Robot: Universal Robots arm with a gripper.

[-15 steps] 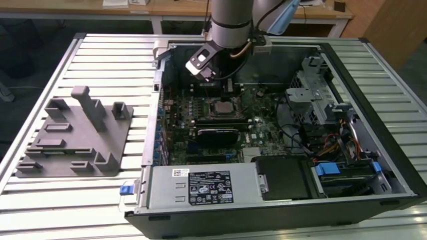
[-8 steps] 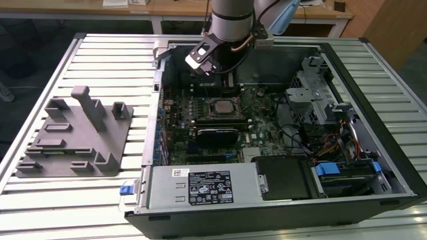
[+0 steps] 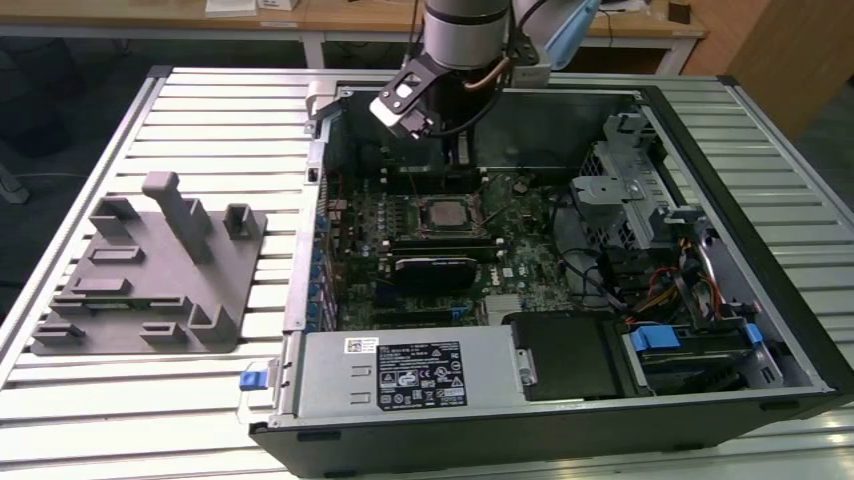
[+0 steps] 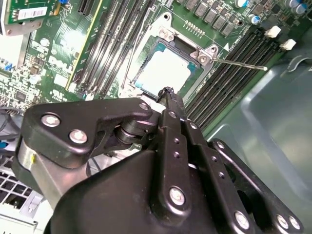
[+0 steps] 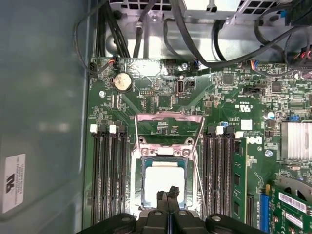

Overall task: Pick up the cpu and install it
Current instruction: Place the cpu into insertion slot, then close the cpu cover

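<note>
Gripper [image 5: 169, 195] closed on nothing, I hover just over the cpu [image 5: 165, 178], which lies in its socket at the exterior view's centre. I'd judge strictly vertical motion best here, with no sideways nudge.

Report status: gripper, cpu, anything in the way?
Gripper shut, holding nothing, tips at the cpu. Cpu sits in the socket, load frame open. Socket lever lies off to the side.

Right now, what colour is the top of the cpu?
The cpu is pale silver-grey on top, best seen in the second wrist view.
</note>
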